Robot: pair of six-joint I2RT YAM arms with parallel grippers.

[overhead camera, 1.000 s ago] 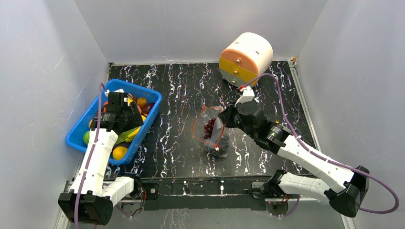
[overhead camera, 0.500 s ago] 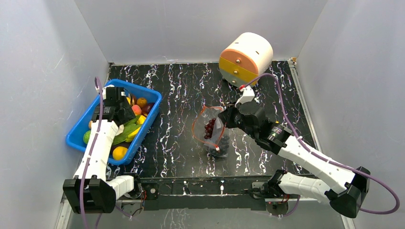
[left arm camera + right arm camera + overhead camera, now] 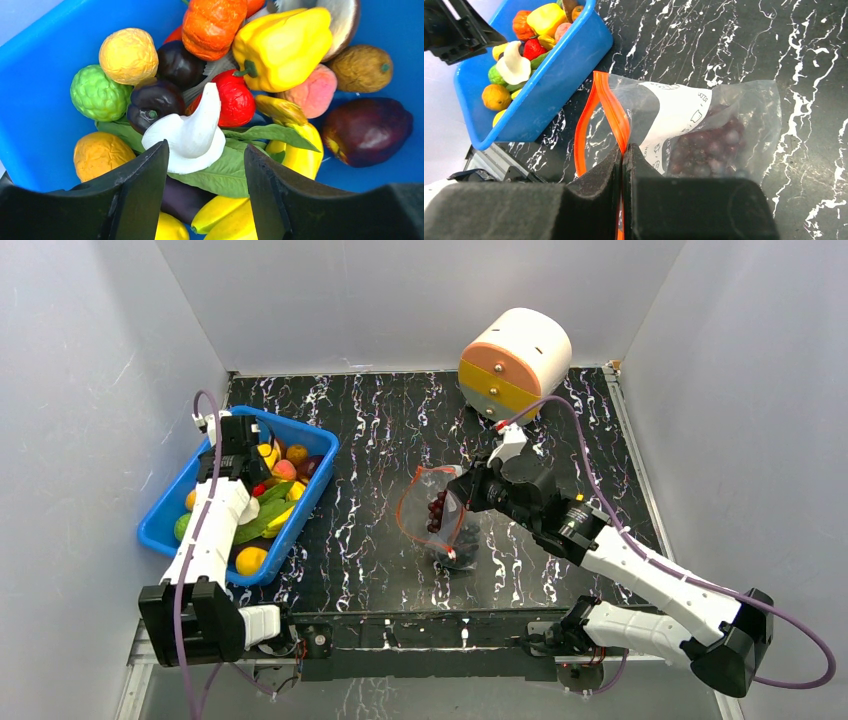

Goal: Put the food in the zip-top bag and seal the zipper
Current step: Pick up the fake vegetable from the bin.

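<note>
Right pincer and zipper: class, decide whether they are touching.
Touching. The right wrist view shows the right pincer shut on the zipper, with the strip pinched and no gap.

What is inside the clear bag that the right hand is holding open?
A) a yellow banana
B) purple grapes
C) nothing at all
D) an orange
B: dark purple grapes show through the clear bag, whose orange-red zipper strip is pinched in the right hand.
</note>
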